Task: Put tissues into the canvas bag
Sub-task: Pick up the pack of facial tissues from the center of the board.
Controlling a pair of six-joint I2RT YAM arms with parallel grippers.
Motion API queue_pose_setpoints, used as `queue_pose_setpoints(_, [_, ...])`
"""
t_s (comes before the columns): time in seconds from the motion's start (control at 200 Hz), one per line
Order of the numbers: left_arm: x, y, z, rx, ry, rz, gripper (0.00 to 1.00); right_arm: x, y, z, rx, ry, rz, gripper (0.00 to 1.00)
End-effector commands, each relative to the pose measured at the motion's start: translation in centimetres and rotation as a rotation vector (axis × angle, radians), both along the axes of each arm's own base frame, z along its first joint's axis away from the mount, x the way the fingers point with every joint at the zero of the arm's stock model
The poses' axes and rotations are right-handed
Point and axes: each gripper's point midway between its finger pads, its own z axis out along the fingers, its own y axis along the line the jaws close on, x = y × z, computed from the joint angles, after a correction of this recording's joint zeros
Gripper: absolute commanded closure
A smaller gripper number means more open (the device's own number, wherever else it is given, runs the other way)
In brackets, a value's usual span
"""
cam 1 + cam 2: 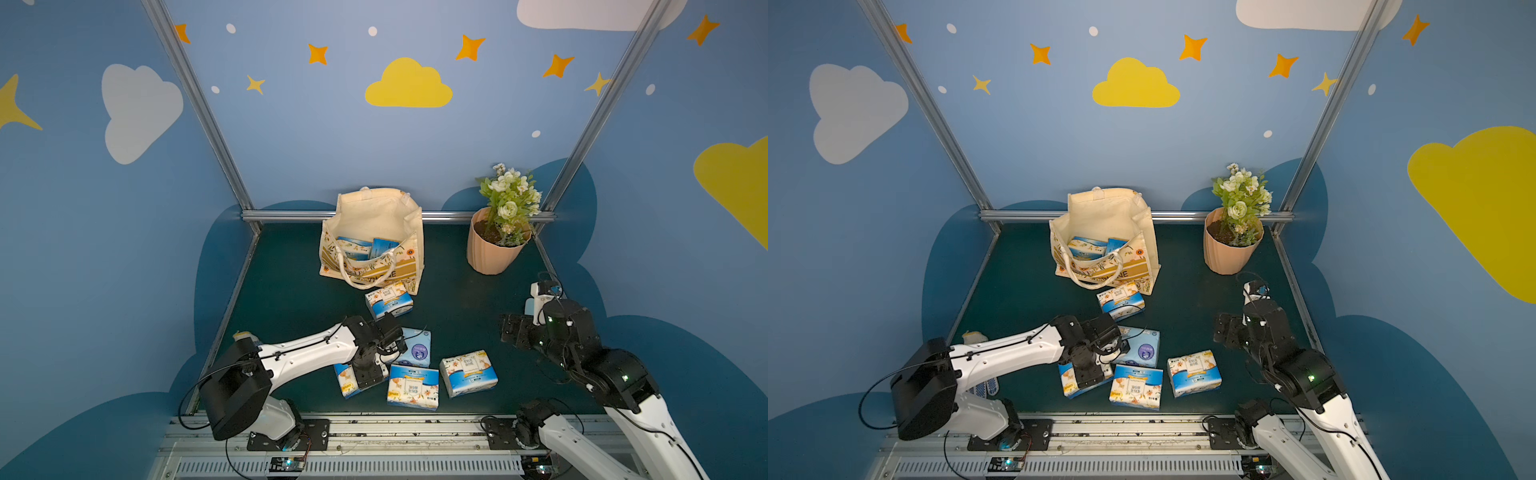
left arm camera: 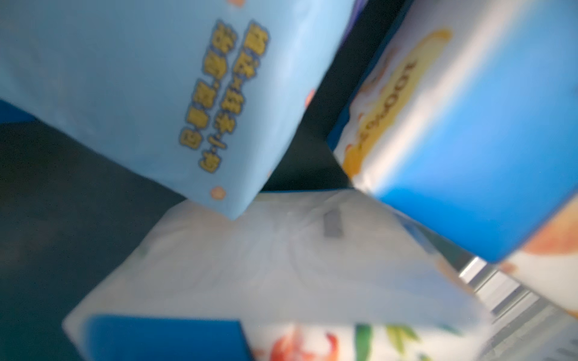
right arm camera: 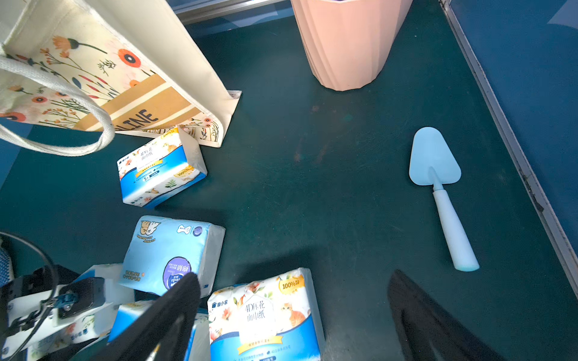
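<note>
My left pincer [image 1: 368, 376] is clamped on a floral tissue pack [image 1: 345, 381], which lies on the green desk [image 1: 291, 299] well in front of the canvas bag [image 1: 374, 216]. Just beside that pack, on the side toward the bag, lies the pale blue pack with the purple emblem [image 1: 417, 349]. Two more floral packs [image 1: 413, 386] [image 1: 468, 372] lie close by, as far from the bag as the one I grip. A fifth pack [image 1: 388, 300] sits against the foot of the bag, under its white rope handle [image 1: 365, 276]. The bag stands open, and two packs [image 1: 353, 245] [image 1: 384, 245] lie inside it. My right pincer [image 1: 509, 330] hangs with its jaws wide apart and holds nothing, off to the side of the cluster. A peach flowerpot [image 1: 494, 249] stands beside the bag, and a pale blue trowel [image 3: 438, 187] lies on the desk in front of the pot.
</note>
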Motion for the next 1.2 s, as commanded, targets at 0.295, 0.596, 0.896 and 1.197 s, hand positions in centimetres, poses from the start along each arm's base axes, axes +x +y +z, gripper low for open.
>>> queue_pose_setpoints(0.295, [0.3,-1.9,8.8,-0.119,-0.029,-0.004,0.26,-0.1,-0.1,-0.3,0.001,0.004,0.003,0.05])
queue_pose_setpoints(0.596, [3.9,-4.6,13.7,-0.215,-0.199,-0.012,0.24,-0.2,-0.4,-1.3,-0.028,0.039,-0.009,0.05])
queue_pose_setpoints(0.896, [8.8,-9.1,18.2,-0.34,-0.351,-0.043,0.23,-0.2,-0.3,-2.9,-0.031,0.093,-0.02,0.06])
queue_pose_setpoints(1.197, [15.6,-12.7,26.5,-0.495,-0.467,0.017,0.22,0.1,-0.3,-2.7,-0.026,0.097,-0.031,0.06])
